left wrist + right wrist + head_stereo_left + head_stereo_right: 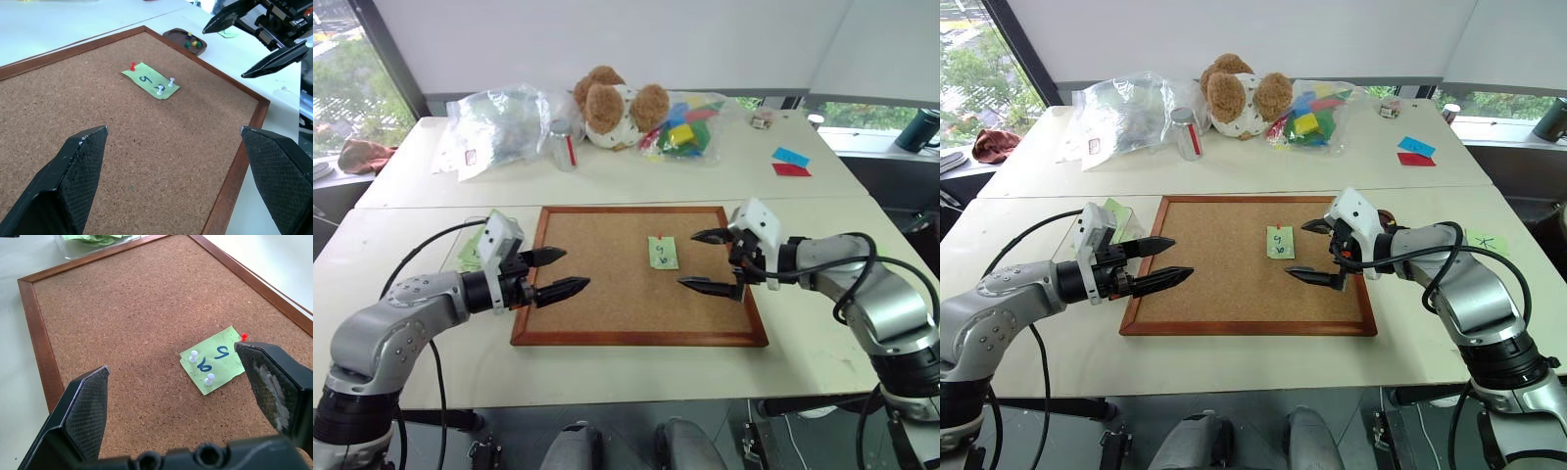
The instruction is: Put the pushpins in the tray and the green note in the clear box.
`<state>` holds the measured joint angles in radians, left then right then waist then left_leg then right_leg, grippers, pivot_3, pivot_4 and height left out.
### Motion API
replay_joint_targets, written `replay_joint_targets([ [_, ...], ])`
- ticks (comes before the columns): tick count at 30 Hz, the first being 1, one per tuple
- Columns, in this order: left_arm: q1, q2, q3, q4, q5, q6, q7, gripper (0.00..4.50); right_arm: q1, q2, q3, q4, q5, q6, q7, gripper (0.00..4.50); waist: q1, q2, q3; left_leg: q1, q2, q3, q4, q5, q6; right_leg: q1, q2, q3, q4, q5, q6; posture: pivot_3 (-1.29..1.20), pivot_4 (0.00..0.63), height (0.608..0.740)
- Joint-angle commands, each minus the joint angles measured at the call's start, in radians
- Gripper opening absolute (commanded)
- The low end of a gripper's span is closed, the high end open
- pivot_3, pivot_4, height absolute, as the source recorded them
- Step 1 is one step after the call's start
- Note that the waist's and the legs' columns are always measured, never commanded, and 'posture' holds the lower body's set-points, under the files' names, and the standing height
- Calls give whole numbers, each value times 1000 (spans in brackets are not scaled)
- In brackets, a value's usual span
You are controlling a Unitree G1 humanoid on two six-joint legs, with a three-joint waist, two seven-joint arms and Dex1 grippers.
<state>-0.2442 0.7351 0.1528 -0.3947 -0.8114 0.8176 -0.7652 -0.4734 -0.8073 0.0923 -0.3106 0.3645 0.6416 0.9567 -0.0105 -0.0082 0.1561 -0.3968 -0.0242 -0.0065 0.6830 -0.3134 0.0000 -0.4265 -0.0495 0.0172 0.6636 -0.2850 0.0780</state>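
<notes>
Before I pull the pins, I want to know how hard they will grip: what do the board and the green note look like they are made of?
The wood-framed brown board looks like cork: matt, speckled and grainy, inside a smooth reddish wooden frame. The pale green square note looks like thin matt paper, lying flat, with ink marks. The white and red pushpins have glossy heads, probably plastic.

Left arm (396, 328): silver-grey rounded shell segments, small dark screw holes on the elbow housing, black joint band at the base.
Right arm (876, 294): same silver-grey shell, black wrist section.
Camera housings: white angular box on each wrist.
Cables: black, looping loose along both forearms.
Fingers (73, 171): black, tapered to points, cross-hatched inner pads; one right pad (271, 382) worn whitish.
</notes>
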Motion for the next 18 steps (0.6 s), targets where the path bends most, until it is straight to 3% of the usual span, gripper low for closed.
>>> replay_joint_targets([
  [1, -10, -3, 33, -9, -13, -11, 0, 4466, -21, -14, -22, -9, -6, -18, 4, 4500, 0, 0, 0, 0, 0, 0, 0, 0, 0, 0, 0, 0, 0, 0, 0, 0, 150, 740],
  [18, -6, -25, 2, 2, 26, -39, 10, 4466, -16, -8, -25, -11, -11, -15, -5, 4500, 0, 0, 0, 0, 0, 0, 0, 0, 0, 0, 0, 0, 0, 0, 0, 0, 150, 740],
])
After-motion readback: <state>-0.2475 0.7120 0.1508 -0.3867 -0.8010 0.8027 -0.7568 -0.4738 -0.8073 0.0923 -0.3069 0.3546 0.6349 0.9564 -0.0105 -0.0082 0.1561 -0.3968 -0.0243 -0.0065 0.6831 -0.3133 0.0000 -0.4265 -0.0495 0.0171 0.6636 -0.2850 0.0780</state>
